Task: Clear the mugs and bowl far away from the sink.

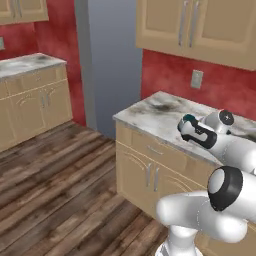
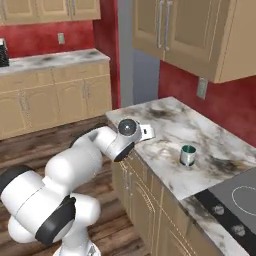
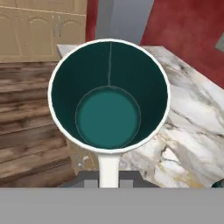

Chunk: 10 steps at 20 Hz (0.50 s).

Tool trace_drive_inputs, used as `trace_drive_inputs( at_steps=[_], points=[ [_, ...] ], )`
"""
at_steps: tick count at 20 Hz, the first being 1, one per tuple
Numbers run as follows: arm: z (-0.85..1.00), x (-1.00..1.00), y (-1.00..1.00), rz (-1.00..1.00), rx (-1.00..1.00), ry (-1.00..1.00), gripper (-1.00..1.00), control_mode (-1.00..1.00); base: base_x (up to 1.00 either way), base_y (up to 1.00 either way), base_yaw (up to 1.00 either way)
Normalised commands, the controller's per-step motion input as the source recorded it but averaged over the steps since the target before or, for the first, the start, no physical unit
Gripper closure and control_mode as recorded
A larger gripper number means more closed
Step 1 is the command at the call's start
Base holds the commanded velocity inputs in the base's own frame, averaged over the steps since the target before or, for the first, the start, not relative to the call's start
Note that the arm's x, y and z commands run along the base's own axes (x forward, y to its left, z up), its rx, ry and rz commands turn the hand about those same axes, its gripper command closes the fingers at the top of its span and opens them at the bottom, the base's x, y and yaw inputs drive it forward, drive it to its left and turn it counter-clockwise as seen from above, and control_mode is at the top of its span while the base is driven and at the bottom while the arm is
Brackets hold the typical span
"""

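A white mug (image 3: 109,98) with a dark teal inside hangs right in front of the hand camera, its handle pointing down between the fingers. My gripper (image 3: 108,177) is shut on that handle. The mug is held over the marble counter (image 3: 192,109) near its edge, with wooden floor below on the left. From the left base view, the gripper (image 1: 191,127) carries the mug (image 1: 188,120) above the counter (image 1: 150,117). Another mug (image 2: 188,155) stands upright on the counter (image 2: 170,120), to the right of the wrist. The bowl and the sink are out of view.
A dark cooktop (image 2: 232,197) is set in the counter at the near right. Wall cabinets (image 2: 190,35) hang above the counter. A second counter with cabinets (image 1: 30,95) runs along the far left wall. Wooden floor (image 1: 60,175) lies between them.
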Motion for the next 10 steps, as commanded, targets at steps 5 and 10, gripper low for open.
trace_drive_inputs(
  at_steps=[5, 10],
  points=[
    [0.0, 0.0, 0.0, 0.0, 0.0, 0.0, 1.0, 1.0, -0.1, 0.9, -0.73],
    [0.0, 0.0, 0.0, 0.0, 0.0, 0.0, 1.0, 1.0, 0.21, 1.0, -0.48]
  ],
)
